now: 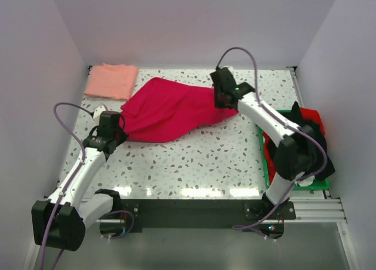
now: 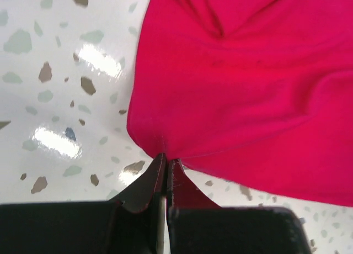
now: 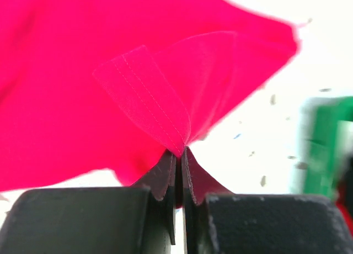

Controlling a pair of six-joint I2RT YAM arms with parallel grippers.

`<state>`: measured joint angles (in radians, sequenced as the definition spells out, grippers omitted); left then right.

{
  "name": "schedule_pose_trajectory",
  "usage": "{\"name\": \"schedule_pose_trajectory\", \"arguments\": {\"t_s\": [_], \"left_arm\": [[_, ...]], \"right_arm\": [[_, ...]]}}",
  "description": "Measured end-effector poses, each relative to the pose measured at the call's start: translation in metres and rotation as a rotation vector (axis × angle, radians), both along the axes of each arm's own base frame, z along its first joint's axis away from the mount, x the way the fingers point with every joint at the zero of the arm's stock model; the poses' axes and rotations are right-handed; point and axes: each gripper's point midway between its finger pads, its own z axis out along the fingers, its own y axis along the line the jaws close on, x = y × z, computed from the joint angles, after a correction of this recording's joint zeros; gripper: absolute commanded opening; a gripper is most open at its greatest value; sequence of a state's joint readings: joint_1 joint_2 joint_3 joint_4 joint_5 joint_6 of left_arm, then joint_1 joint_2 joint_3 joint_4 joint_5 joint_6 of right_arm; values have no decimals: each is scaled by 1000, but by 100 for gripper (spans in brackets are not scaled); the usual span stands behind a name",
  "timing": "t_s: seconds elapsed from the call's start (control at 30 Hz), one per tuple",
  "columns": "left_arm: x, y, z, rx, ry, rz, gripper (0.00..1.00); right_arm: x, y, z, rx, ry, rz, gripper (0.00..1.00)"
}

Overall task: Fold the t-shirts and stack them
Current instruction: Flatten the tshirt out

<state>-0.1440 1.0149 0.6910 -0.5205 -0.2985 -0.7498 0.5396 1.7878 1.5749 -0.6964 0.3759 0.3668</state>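
on the speckled worktop [image 1: 194,158] the left claw [image 2: 165,161] sits nearest, its jaws pressed together on a corner of the crimson t-shirt [image 1: 170,108], the hem pinched right at the tips. to the right, along the worktop's edge, a green tray [image 1: 266,170] holds dark and red cloth. the crimson t-shirt lies bunched across the middle of the worktop, stretched slantwise between the two arms. farther back, the right claw [image 3: 181,150] is clamped on the shirt's opposite end, a stitched fold fanning out from its tips. in the far left corner the salmon-pink t-shirt [image 1: 111,81] lies folded flat, right beside the crimson one; whether they touch, i cannot tell.
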Motion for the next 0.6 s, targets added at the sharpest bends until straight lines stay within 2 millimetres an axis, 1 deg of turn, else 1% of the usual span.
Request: {"name": "schedule_pose_trajectory", "arguments": {"t_s": [0.07, 0.13, 0.17, 0.2, 0.23, 0.3, 0.43, 0.5, 0.6], "left_arm": [[8, 1, 19, 10, -41, -3, 0], [15, 2, 44, 15, -98, -3, 0], [18, 2, 58, 16, -129, -5, 0], [21, 2, 74, 13, -166, -7, 0], [22, 2, 88, 10, -201, -7, 0], [22, 2, 125, -1, -295, -7, 0], [10, 4, 202, -25, -476, -2, 0], [0, 5, 243, -37, -574, -1, 0], [-20, 9, 295, -41, -685, -5, 0]], "right_arm": [[-3, -23, 43, 60, -83, -46, 0], [-11, -49, 87, 113, -174, -96, 0], [-16, -59, 103, 131, -210, -114, 0], [-25, -72, 127, 153, -261, -137, 0], [-33, -79, 143, 171, -299, -147, 0], [-58, -91, 180, 210, -375, -153, 0], [-103, -106, 247, 292, -509, -145, 0], [-127, -115, 283, 343, -586, -139, 0], [-165, -127, 335, 426, -709, -118, 0]]}}
